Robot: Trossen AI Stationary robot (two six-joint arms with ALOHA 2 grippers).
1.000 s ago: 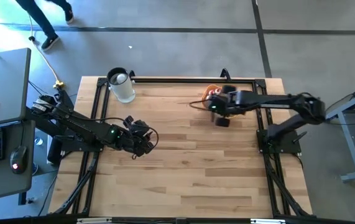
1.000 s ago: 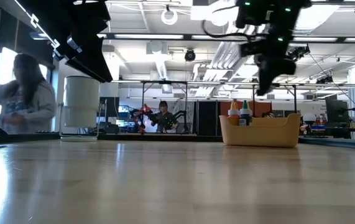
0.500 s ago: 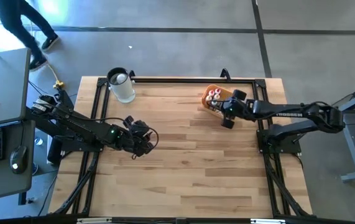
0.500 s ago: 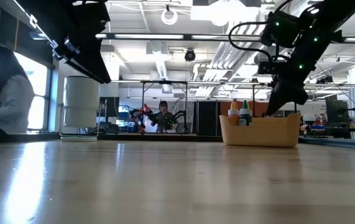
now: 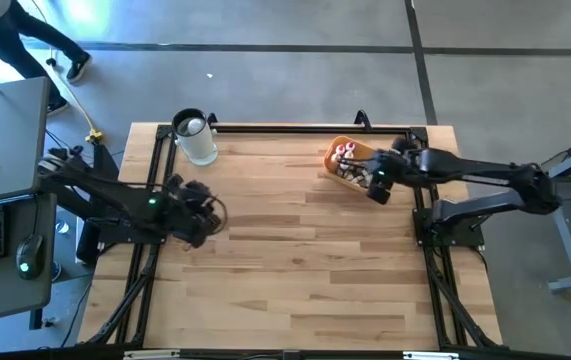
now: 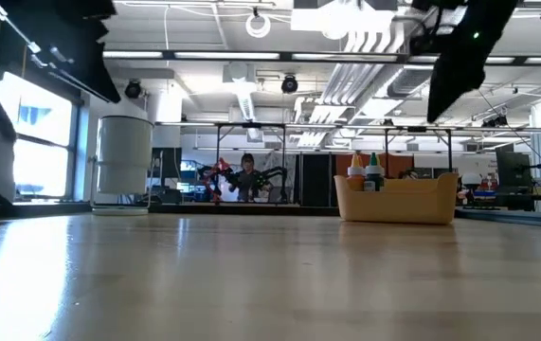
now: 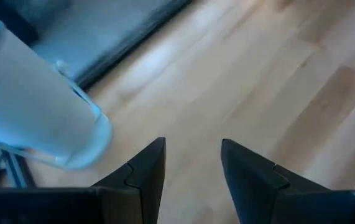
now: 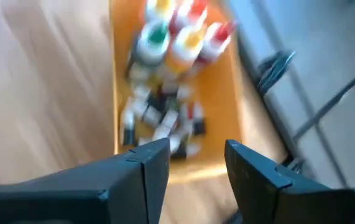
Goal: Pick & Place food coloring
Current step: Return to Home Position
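Observation:
The food coloring bottles and vials (image 8: 165,81) lie and stand in an orange-yellow tray (image 5: 343,165) at the table's far right; two bottle tops (image 6: 365,170) stick up over its rim in the low view. My right gripper (image 5: 377,187) hovers open and empty above the tray's near right end, and its wrist view (image 8: 197,155) looks down on the bottles. My left gripper (image 5: 200,212) is open and empty above the table's left half, and its wrist view (image 7: 193,158) shows the white canister at its left.
The white round canister (image 5: 197,140) stands at the far left of the table. A black frame (image 5: 295,128) runs along the table's far edge and sides. Bare wood (image 5: 295,260) fills the middle and near part. A person (image 5: 5,20) walks beyond the far left corner.
My right gripper has gone toward the table's right edge, from over the tray's left part to its near right end. My left gripper has drawn back toward the table's left edge, nearer the canister. The tray and bottles have stayed put.

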